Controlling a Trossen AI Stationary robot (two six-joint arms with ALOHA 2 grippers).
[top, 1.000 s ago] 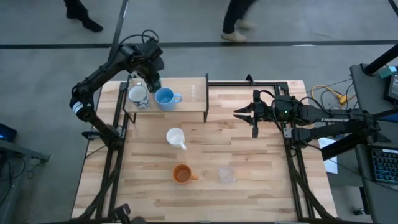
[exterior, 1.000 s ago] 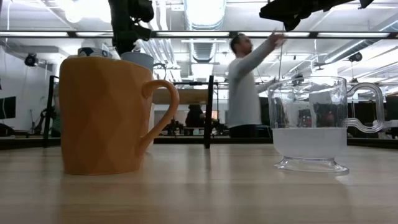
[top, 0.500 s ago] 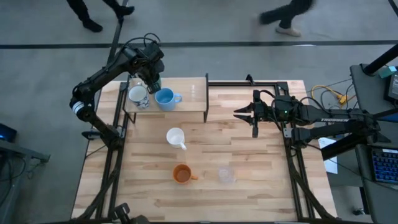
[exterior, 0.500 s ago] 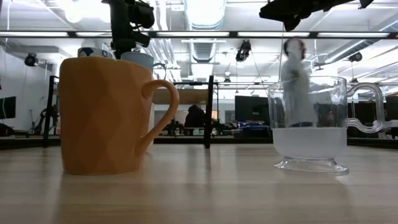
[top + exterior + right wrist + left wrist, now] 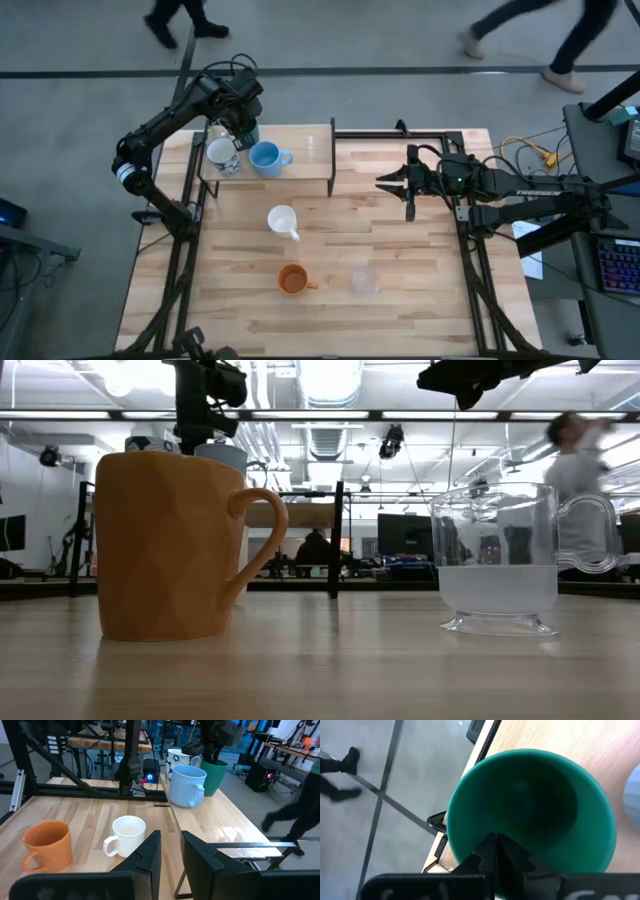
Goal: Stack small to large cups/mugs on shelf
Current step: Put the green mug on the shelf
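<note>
At the upper left of the high view, the left gripper (image 5: 243,118) pinches the green cup's (image 5: 530,810) rim over the shelf (image 5: 310,150) corner, where a careless release could tip it off; the right gripper (image 5: 392,182) waits, fingers apart.

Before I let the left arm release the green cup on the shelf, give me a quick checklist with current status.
1. Left gripper on the dark green cup: ok, the fingers pinch its rim.
2. Cup over the shelf: ok, at its far left corner.
3. Cup base resting on the board: cannot tell.
4. Clearance from the light blue cup: ok, apart but close.
5. Right gripper out of the way: ok, open, at the table's right side.
</note>
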